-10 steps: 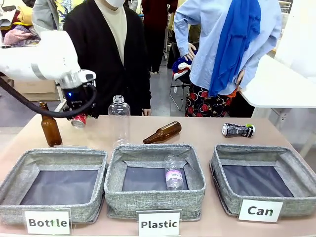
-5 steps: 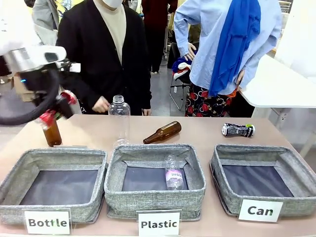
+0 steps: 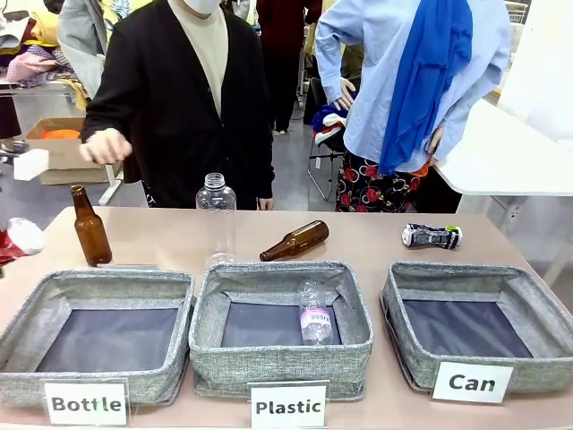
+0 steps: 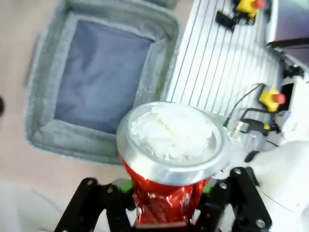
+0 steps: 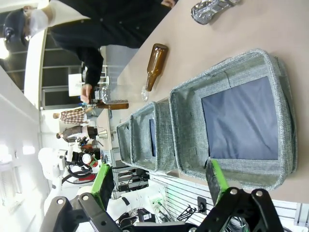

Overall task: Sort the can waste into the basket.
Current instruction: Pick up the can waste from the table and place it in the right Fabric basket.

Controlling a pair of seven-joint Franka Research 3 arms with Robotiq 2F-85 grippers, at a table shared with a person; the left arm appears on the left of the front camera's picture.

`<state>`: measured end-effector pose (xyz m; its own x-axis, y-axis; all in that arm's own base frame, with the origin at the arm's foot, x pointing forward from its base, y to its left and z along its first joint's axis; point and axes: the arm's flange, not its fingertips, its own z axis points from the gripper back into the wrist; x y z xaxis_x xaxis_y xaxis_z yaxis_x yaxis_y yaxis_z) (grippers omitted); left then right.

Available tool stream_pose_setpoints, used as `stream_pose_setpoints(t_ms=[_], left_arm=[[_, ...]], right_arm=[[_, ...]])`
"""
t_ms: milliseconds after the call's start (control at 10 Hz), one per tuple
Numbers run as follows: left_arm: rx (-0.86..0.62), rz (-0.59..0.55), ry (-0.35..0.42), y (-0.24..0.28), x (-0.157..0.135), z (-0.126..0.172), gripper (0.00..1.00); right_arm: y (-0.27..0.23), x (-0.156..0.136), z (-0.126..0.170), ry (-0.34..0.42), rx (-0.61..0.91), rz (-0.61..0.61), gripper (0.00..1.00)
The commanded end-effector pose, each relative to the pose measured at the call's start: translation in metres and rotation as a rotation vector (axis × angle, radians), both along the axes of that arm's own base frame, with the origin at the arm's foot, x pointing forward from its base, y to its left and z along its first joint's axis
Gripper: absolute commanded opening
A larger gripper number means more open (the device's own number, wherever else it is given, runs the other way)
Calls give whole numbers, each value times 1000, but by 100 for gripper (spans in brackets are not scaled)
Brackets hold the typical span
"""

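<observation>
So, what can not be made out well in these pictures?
- Red can: left wrist view, lower body hidden between the left gripper jaws; front view, cut off by the left edge.
- Dark can: front view, print too small; right wrist view, cut by the top edge.

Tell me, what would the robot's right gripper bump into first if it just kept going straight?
Probably the Can basket, at its wall beside the middle basket. The open right gripper points about there, nothing in between. Depth is unclear, so it could be the middle basket instead.
</observation>
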<state>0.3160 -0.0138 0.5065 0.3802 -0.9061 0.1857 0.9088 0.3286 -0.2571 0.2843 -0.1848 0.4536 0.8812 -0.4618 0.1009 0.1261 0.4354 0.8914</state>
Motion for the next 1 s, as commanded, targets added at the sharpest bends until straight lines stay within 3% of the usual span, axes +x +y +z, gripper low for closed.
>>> stream_pose_setpoints(t_ms=[0,400,500,600,800,900], left_arm=[[49,73,7,-28,8,-2,0],[52,53,7,-26,6,-4,0],[51,16,-143,-59,20,7,0],[22,-143,-300,-124,29,26,0],[10,-371,-429,-239,51,44,0],[-41,-423,-506,-283,60,44,0]], right_arm=[[-1,2,0,-39,11,5,100],[-1,2,0,-39,11,5,100],[-1,2,0,-39,11,5,100],[-1,2,0,-39,11,5,100],[-1,2,0,-39,11,5,100],[-1,2,0,-39,11,5,100]])
